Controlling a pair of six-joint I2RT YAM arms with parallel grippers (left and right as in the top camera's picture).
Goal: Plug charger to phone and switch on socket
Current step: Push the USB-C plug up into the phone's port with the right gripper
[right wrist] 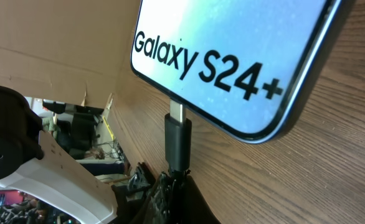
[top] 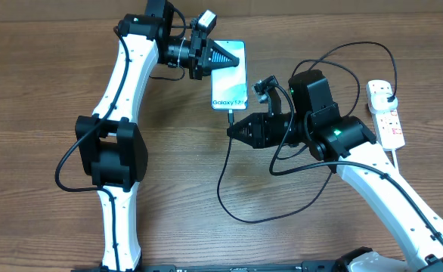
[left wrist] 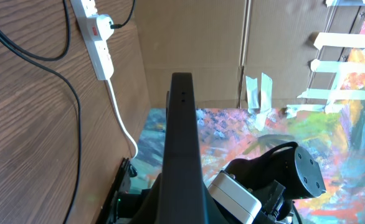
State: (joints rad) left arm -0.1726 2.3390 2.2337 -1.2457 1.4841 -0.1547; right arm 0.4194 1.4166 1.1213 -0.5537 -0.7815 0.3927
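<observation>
The phone (top: pixel 230 79) is held above the wooden table with its cyan screen up and dark text at its near end. It fills the top of the right wrist view (right wrist: pixel 232 50). My left gripper (top: pixel 225 54) looks shut and grips the phone's far end. In the left wrist view the dark finger (left wrist: pixel 181 84) shows. My right gripper (top: pixel 235 128) is shut on the charger just behind its connector (right wrist: pixel 177 137). The connector's metal tip meets the phone's bottom port, with a little metal still showing. The black cable (top: pixel 223 189) loops to a plug (top: pixel 388 92) in the socket (top: pixel 386 113).
The socket's thick white cord (top: pixel 403 162) runs beside my right arm. In the left wrist view the socket (left wrist: pixel 98 37) is at the top left with black cable loops (left wrist: pixel 70 93) on the table. Cardboard walls stand past the table edge.
</observation>
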